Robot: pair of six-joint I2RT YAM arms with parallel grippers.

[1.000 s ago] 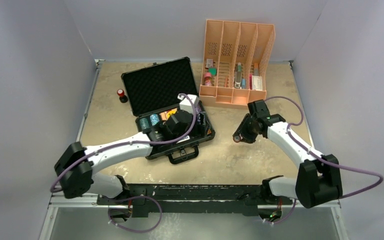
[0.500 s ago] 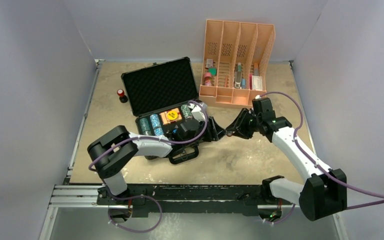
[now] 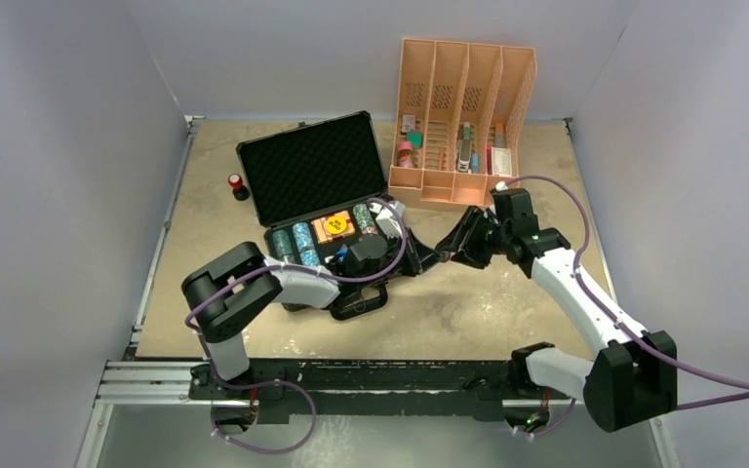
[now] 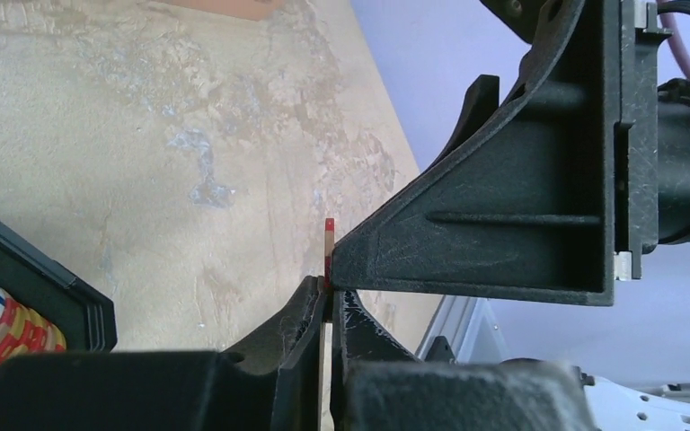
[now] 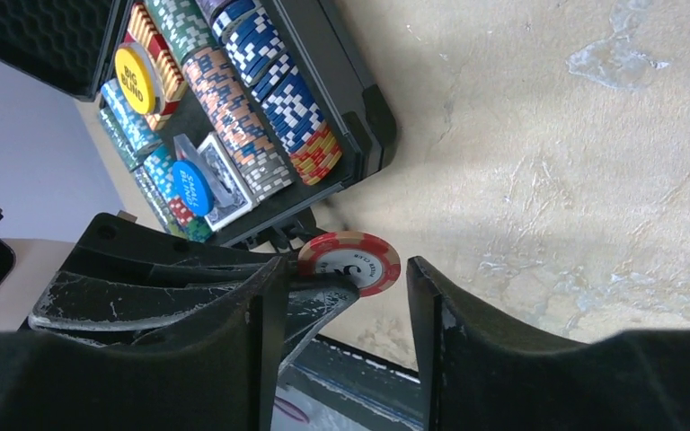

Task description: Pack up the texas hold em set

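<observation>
Compared with one second earlier, the left gripper [image 4: 326,310] is no longer working over the briefcase [image 3: 302,171]. It is now reaching just past the case's right edge, and the right gripper [image 5: 346,267] is meeting it there from the right. The left gripper is clamping a red poker chip [image 5: 350,263] by its edge, holding it above the table [image 3: 507,322]. The right gripper is standing open, with one finger on each side of the chip and neither pressing it. The briefcase is lying open left of centre with its lid raised on the far side. Its tray is holding chip stacks [image 5: 234,108], two dealer buttons [image 5: 137,67] and a card deck [image 5: 229,175]. An orange desk organizer [image 3: 463,117] is standing far right of the case.
</observation>
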